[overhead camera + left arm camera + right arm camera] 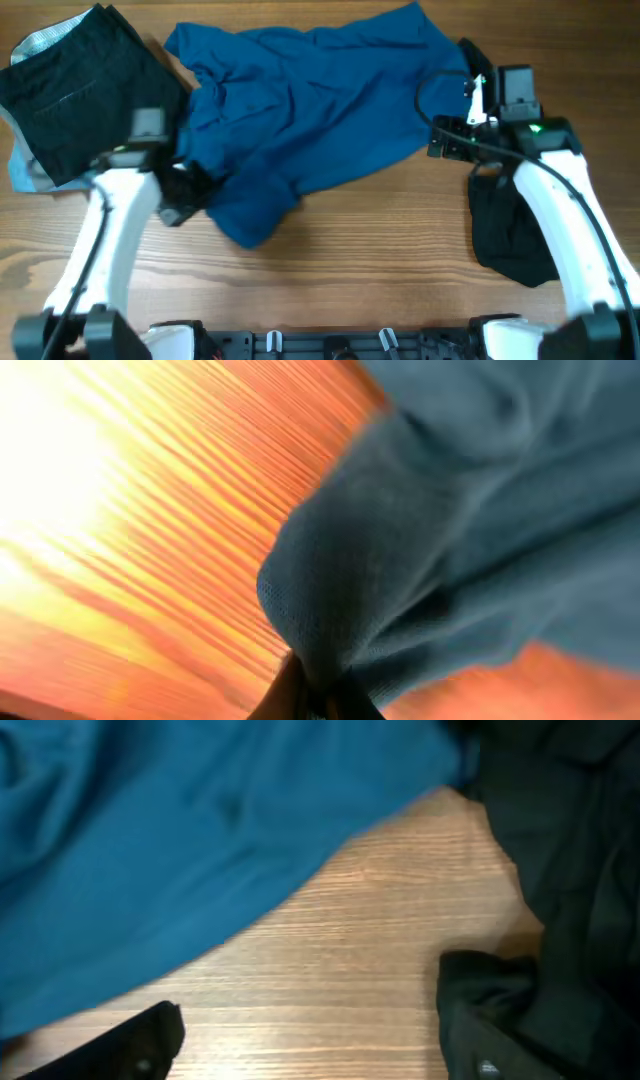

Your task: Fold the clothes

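Blue garment (310,100) is seen spread loose and rumpled across the far middle of the wooden table (380,260). Its long axis runs from about 8 o'clock, where a corner lies nearest the robot, up to 2 o'clock at the far right. Two dark pieces are noted at the flanks: a black folded garment (80,90) at 10 o'clock and a dark crumpled garment (510,235) at 4 o'clock, partly covered by the right arm (560,220). The left arm (110,240) is reached forward from 7 o'clock, and the left gripper (185,195) is set right at the cloth's lower-left edge, so the bulk of the blue garment lies away from the tool toward 2 o'clock. In the left wrist view a fold of blue fabric is seen gathered down into the fingers (290,700), so the jaws are judged closed on the blue garment, though the tips are mostly cropped. The right gripper (445,140) is held at the cloth's right edge, wrist turned inward. In the right wrist view its fingers (140,1040) are shown wide apart over bare wood with nothing between them, and the blue hem lies just beyond at 11 o'clock. The left hold is judged the nearer purchase for a fold carried along that long axis, and a matching grasp on the right edge is probably called for first.
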